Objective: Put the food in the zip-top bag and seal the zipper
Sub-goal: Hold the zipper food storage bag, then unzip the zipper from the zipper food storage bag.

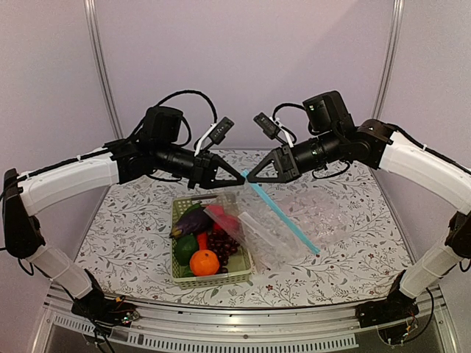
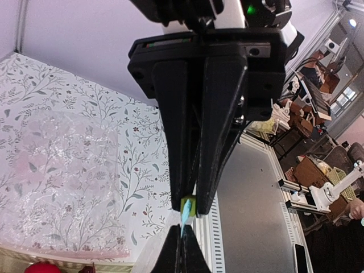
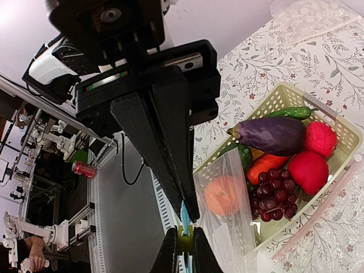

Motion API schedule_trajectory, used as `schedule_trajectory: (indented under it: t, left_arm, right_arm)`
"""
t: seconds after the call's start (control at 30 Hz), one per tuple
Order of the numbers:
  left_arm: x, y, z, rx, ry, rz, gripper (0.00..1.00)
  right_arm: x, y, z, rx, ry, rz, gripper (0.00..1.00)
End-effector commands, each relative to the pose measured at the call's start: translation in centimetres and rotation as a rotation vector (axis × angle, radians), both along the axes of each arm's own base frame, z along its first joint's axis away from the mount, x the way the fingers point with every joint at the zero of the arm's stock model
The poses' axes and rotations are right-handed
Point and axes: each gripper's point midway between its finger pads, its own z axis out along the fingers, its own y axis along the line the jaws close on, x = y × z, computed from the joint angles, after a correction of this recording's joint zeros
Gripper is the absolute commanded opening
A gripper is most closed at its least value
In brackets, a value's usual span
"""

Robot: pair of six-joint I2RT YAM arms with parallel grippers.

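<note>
Left gripper (image 1: 239, 179) and right gripper (image 1: 252, 178) were clamped on the thin blue zipper (image 1: 283, 215); floral-printed table (image 1: 125, 220), lilac walls (image 1: 243, 44), mesh basket (image 1: 213, 279) noted.

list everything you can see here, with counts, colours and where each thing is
table: 1, white floral cloth, under everything
basket: 1, pale green mesh, centre-left of the table
eggplant: 1, purple, in the basket
orange: 1, orange, basket's near end
grapes: 1 bunch, dark red, in the basket
red fruit: 2, red, basket's right side
carrot: 1, orange, under the eggplant
dark green vegetable: 1, beside the orange
zip-top bag: 1, clear, right of the basket
zipper: 1, light blue, far end lifted
bubbly plastic sheet: 1, clear, right of the bag
left arm: 1, black and white, jaws shut on the zipper
right arm: 1, same colours, jaws shut on the zipper
</note>
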Motion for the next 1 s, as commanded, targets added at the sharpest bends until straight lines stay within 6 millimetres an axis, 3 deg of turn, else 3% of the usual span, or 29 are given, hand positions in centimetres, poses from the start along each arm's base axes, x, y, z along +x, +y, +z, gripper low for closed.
schedule_trajectory:
  t: [0.0, 0.67, 0.97]
  left_arm:
    - [0.8, 0.3, 0.5, -0.023, -0.003, 0.016, 0.00]
    - [3.8, 2.8, 1.6, -0.033, -0.009, 0.125, 0.00]
    - [6.1, 4.4, 1.3, -0.003, -0.022, 0.223, 0.00]
  right_arm:
    - [-0.1, 0.0, -1.1, -0.026, 0.007, -0.010, 0.00]
    - [-0.2, -0.6, -1.6, -0.043, 0.008, -0.032, 0.00]
    - [-0.2, -0.7, -1.9, -0.051, 0.011, -0.035, 0.00]
